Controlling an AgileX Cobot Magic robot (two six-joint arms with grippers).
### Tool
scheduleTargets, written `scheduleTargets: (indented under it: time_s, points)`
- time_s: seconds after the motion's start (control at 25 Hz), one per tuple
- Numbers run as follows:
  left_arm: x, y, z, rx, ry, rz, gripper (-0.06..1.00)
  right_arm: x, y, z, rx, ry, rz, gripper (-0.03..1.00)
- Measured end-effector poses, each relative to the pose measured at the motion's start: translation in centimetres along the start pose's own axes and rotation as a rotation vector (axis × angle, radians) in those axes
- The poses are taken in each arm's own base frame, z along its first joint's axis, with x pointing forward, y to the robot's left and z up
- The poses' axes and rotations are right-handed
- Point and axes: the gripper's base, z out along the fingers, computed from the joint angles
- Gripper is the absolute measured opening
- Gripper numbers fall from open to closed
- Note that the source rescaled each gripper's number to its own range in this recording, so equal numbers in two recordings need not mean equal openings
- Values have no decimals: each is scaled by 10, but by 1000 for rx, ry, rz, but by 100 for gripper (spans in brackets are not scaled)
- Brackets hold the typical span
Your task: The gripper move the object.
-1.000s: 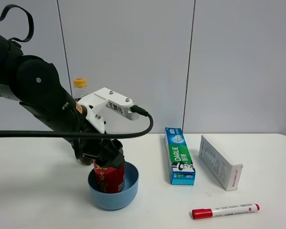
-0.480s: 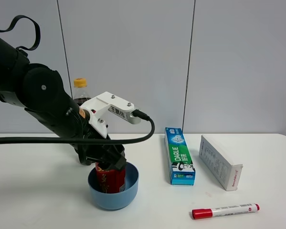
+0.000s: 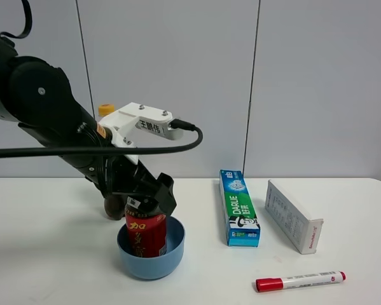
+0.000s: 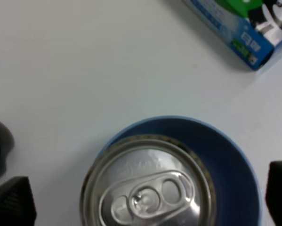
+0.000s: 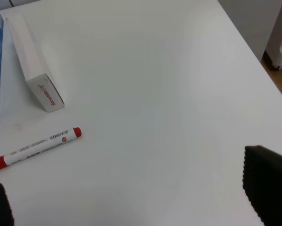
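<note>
The red can (image 3: 145,234) with yellow characters and a silver top stands upright in a blue bowl (image 3: 173,250). My left gripper (image 3: 149,194) hangs just above the can's top, jaws open and off the can. In the left wrist view the silver can top (image 4: 150,188) sits inside the bowl (image 4: 230,160), and the left gripper (image 4: 145,197) has its fingertips (image 4: 11,205) wide apart on either side. My right gripper (image 5: 131,207) is open and empty above bare table; it is out of the exterior view.
A cola bottle's yellow cap (image 3: 106,109) shows behind the left arm. A blue-green toothpaste box (image 3: 239,208), a white box (image 3: 292,216) and a red marker (image 3: 299,279) lie right of the bowl. The table edge (image 5: 253,52) is near the right gripper.
The left gripper, shut around the can in the bowl before, has opened and risen off it. The can stays standing in the bowl.
</note>
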Motion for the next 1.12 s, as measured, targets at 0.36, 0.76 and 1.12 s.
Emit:
scheduleTargets:
  time_s: [0.36,0.76,1.12]
  points:
    - [-11,1,-90,36,29,-42,98,0,0,0,0,0,0,100]
    - [2,63,-168,-212,19,-60,98,0,0,0,0,0,0,100]
    - [35,106,-249,-486,-20,-234,98,0,0,0,0,0,0,100]
